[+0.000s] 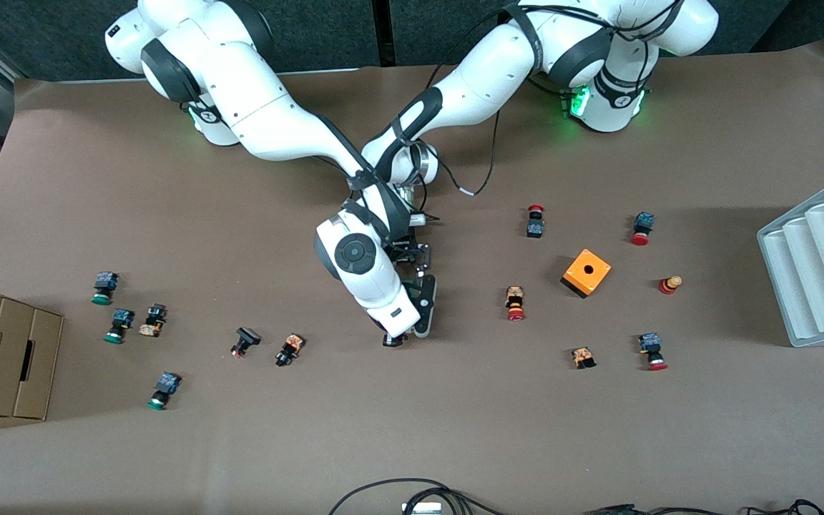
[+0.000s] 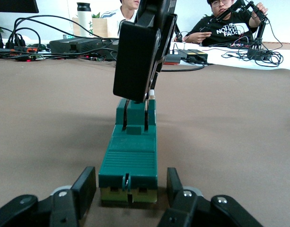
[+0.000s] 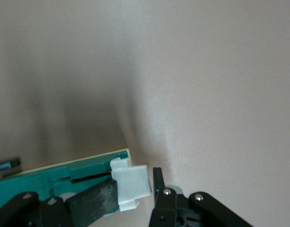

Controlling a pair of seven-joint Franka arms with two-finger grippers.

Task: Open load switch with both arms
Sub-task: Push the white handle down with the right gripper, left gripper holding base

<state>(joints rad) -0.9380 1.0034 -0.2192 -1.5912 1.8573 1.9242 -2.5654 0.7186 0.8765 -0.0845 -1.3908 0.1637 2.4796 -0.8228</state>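
Bare table (image 1: 455, 400) surrounds the load switch (image 2: 130, 156).

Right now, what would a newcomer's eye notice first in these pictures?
The two white arms meeting at the table's middle: only the right one grips the dark-green load switch lying on the brown table. The left gripper straddles one end, still open; the right gripper pinches its other end near the white tab. An orange cube stands out among scattered push buttons.

Brown table (image 1: 455, 429): push buttons (image 1: 119, 325), orange cube (image 1: 586, 272).
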